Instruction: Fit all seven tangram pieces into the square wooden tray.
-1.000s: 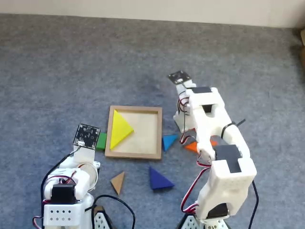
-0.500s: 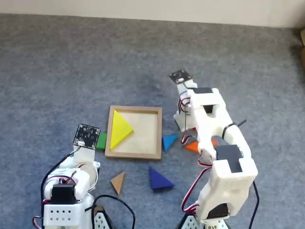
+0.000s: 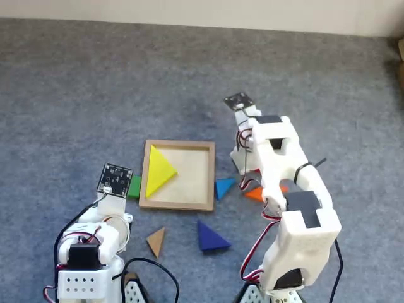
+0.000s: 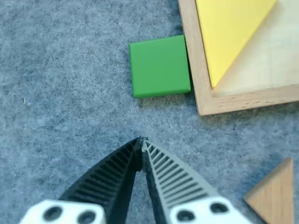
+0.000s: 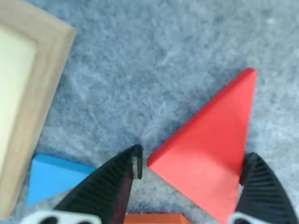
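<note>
The square wooden tray [image 3: 177, 203] lies mid-table with a yellow triangle [image 3: 159, 170] in its left half. A green square [image 4: 160, 66] rests on the carpet against the tray's outer left rim [image 4: 196, 70]. My left gripper [image 4: 141, 142] is shut and empty, a short way in front of that square. My right gripper [image 5: 191, 168] is open just right of the tray. Its two fingers straddle a red triangle [image 5: 210, 144] lying flat on the carpet. A light blue triangle [image 5: 51, 177] and an orange piece [image 5: 154, 218] lie close beside it.
A dark blue triangle [image 3: 210, 237] and a tan wooden triangle [image 3: 156, 240] lie in front of the tray. The light blue triangle [image 3: 223, 187] and the orange piece [image 3: 254, 194] sit between the tray and the right arm [image 3: 278, 151]. Bare grey carpet stretches behind the tray.
The right arm has shifted very slightly over the red triangle. The left arm and the pieces have stayed put.
</note>
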Robot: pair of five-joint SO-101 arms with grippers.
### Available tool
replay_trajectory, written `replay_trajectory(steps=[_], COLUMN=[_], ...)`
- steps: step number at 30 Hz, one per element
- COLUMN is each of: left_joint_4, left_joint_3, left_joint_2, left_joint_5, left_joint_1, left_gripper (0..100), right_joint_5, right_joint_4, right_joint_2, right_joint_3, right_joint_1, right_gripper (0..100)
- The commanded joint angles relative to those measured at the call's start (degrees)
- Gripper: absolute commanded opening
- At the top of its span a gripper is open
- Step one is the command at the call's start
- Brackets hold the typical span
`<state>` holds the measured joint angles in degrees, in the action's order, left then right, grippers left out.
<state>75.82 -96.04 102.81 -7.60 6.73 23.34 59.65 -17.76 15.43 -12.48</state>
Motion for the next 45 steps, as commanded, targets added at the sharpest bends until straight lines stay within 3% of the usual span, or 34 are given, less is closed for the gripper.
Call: replay_trajectory(steps=[1, 8, 45], left_joint_4=[0.26, 0.26, 0.26], left_joint_3=[-1.19, -1.19, -1.19], left_joint_2=[2.07, 2.07, 2.07], left_joint_5=[-0.09, -0.09, -0.09], left_joint_1=[0.75, 0.75, 0.75], left_gripper=[1, 1, 1], right_joint_5=[-0.35, -0.35, -0.35], right_joint_4=[0.57, -1.10, -1.10], right_joint_2=[-0.48, -0.84, -0.57], right_joint_3=[0.40, 0.40, 0.40], right_joint_1=[2.15, 2.59, 2.59], right_gripper=[31.7, 24.8, 24.5])
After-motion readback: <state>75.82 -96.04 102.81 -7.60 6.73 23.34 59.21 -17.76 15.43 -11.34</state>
